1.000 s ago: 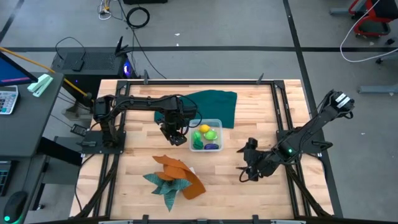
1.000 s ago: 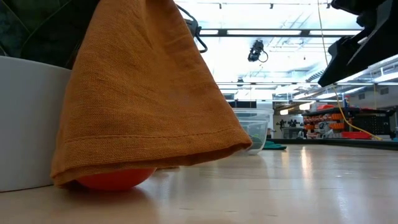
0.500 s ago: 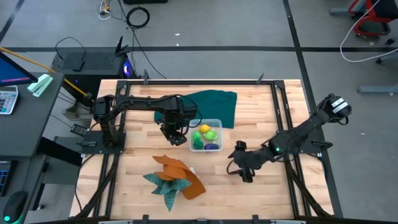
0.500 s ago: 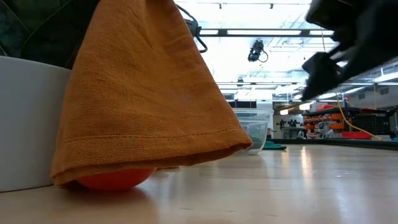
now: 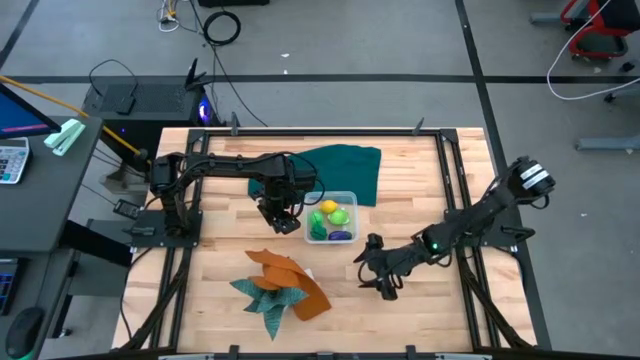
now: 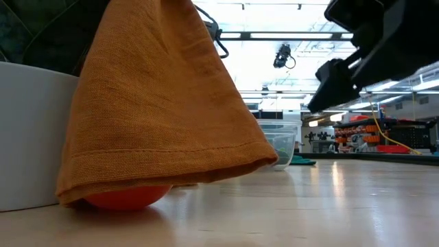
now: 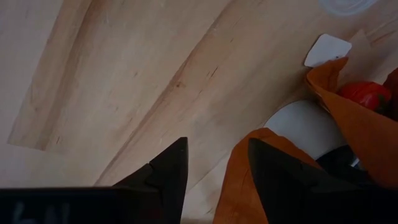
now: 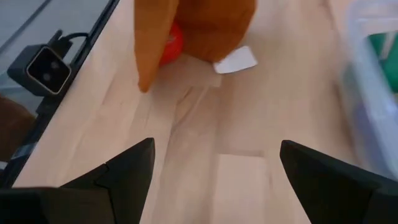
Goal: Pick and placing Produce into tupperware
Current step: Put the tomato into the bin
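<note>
- The tabletop [image 5: 400,300] carries the same layout as a second ago; the one large change is the right arm, which has swung from the right side toward the middle, low over the wood.
- The dark green cloth [image 5: 345,165] lies flat at the far side, untouched, and the orange cloth [image 5: 290,275] with the teal cloth [image 5: 262,300] sits heaped near the front edge, also not moved.
- The tupperware [image 5: 332,217] stands between them, just in front of the green cloth. It already holds produce — a yellow piece [image 5: 328,206], light green and green pieces, and a purple piece [image 5: 341,236].
- The left pincer [image 5: 287,222] hangs just beside the tub on its left; it has not shifted, and its fingers stand a little apart with nothing between them.
- The right pincer [image 5: 372,277] now hovers to the right of the orange heap, fingers wide apart and empty, facing the heap in the right wrist view.
- The red piece [image 8: 172,42] is the last one outside the tub — it lies on the wood, half under the orange cloth's edge, beside a small white tag [image 8: 236,60].
- I judge the right arm is approaching this red piece; the overhanging cloth may catch a finger, so the closing should be made from the open side.
</note>
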